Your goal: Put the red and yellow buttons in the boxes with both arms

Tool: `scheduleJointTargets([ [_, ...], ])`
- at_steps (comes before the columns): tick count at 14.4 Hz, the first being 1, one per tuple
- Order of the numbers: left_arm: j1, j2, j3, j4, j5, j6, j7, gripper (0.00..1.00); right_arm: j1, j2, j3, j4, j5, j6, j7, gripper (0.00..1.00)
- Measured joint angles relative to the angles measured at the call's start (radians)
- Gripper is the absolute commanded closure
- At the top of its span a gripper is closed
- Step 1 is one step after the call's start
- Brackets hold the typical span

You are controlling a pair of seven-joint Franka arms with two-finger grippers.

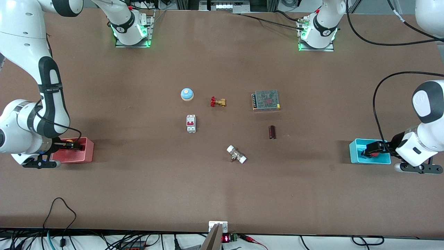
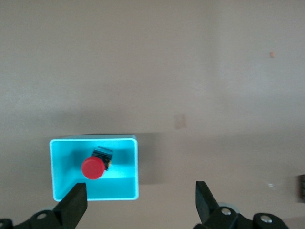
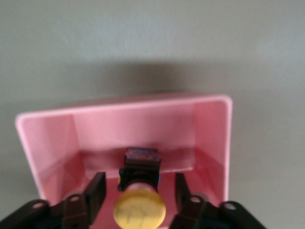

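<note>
The pink-red bin [image 1: 87,155] stands at the right arm's end of the table. The orange-yellow button [image 3: 139,206] lies inside it [image 3: 209,129], and shows in the front view too [image 1: 69,140]. My right gripper [image 3: 140,193] is at about the height of the bin's rim, open, with a gap between each finger and the button. The cyan bin [image 1: 355,157] stands at the left arm's end. The red button [image 2: 92,167] lies on its side in it [image 2: 128,191]. My left gripper [image 2: 140,202] hangs open and empty over the bin's edge [image 1: 368,151].
Mid-table lie a blue-and-white dome [image 1: 187,93], a brass valve with a red handle [image 1: 218,101], a metal mesh power supply [image 1: 266,100], a white breaker [image 1: 191,123], a dark cylinder [image 1: 272,132] and a white-capped fitting [image 1: 236,154].
</note>
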Motion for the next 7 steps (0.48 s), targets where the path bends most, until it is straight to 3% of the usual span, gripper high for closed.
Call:
scheduleJointTargets([
  [7,-0.061,-0.176,-0.003,-0.001,0.0,-0.135,-0.134,0.0,0.009,-0.169,0.029,0.053,0.041,-0.118,0.0,0.0],
])
